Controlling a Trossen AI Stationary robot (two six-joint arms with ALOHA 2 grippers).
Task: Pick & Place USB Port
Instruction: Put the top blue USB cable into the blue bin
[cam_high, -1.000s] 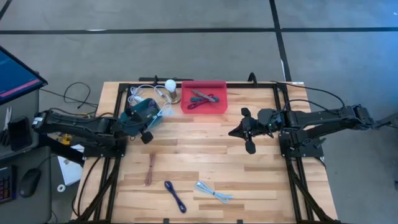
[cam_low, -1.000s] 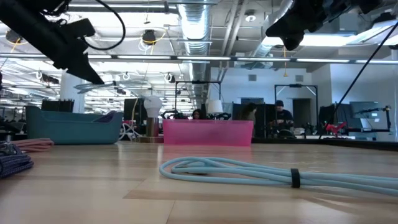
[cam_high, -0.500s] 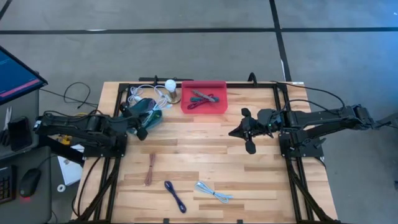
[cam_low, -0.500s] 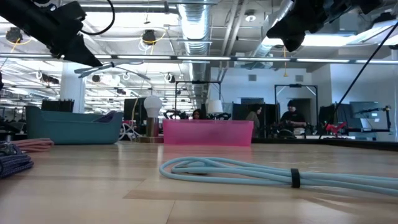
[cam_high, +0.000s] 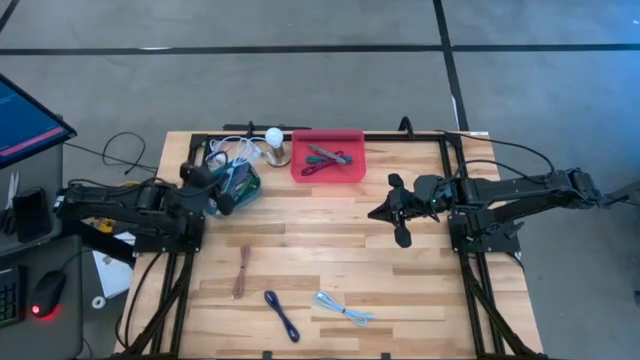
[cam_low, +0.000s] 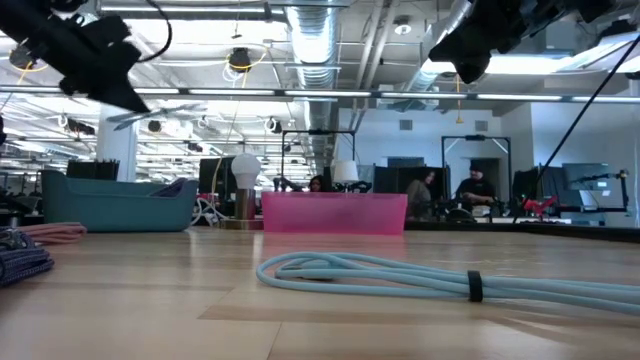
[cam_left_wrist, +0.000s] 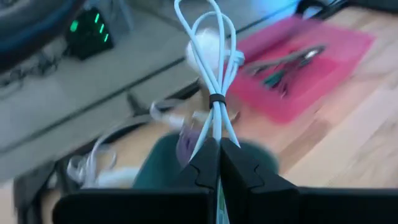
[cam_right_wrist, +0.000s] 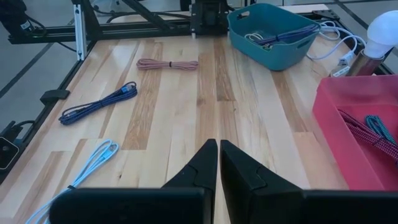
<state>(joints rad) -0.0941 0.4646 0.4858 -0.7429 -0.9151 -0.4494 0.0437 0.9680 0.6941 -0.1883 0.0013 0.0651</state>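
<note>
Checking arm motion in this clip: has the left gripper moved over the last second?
Yes. In the high view the left gripper, shut on a white cable, has drawn back leftward across the teal bin, away from the pink tray.

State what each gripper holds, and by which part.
The left gripper pinches a bundled white cable near its middle, just past its dark tie, above the teal bin. The right gripper holds nothing.

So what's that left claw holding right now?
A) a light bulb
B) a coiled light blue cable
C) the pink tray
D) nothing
B: in the left wrist view the left gripper is shut on a bundled light blue cable, held above the teal bin.
</note>
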